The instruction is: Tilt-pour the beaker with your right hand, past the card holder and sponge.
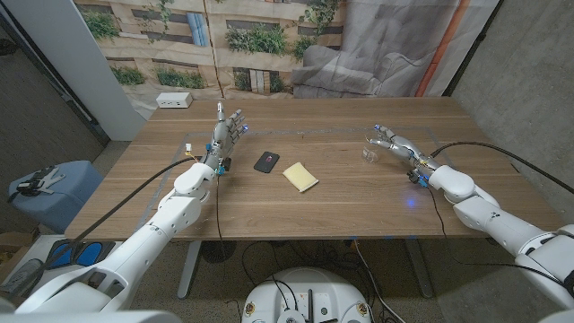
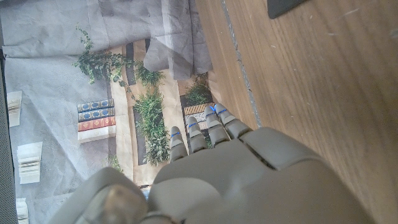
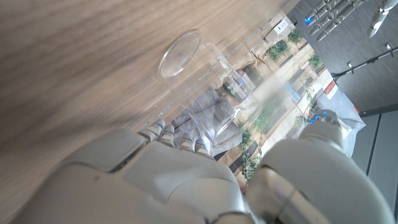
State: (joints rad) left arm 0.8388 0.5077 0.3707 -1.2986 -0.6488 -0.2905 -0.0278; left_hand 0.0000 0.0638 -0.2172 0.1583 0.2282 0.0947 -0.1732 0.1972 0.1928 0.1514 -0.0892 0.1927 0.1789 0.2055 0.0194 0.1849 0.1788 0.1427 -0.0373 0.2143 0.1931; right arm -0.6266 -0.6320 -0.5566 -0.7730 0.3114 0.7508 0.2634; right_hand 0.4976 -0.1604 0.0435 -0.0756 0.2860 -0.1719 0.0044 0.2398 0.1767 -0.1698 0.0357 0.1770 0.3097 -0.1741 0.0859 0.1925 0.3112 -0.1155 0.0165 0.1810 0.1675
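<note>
A small clear beaker (image 1: 369,154) stands upright on the wooden table (image 1: 341,206) at the right. My right hand (image 1: 396,144) hovers just beside it, fingers and thumb spread, holding nothing. In the right wrist view the beaker (image 3: 202,78) stands just beyond the fingertips (image 3: 166,132), between them and the thumb (image 3: 320,124); I see no contact. A black card holder (image 1: 265,161) and a yellow sponge (image 1: 300,177) lie at the table's middle. My left hand (image 1: 228,132) is raised over the table's left part, fingers forward and empty. A corner of the card holder (image 2: 283,6) shows past the left hand (image 2: 242,180).
A white box (image 1: 174,100) sits at the table's far left corner. Black cables (image 1: 215,202) run along both arms across the tabletop. A blue box (image 1: 49,188) stands off the left side, and a printed cloth hangs behind the table.
</note>
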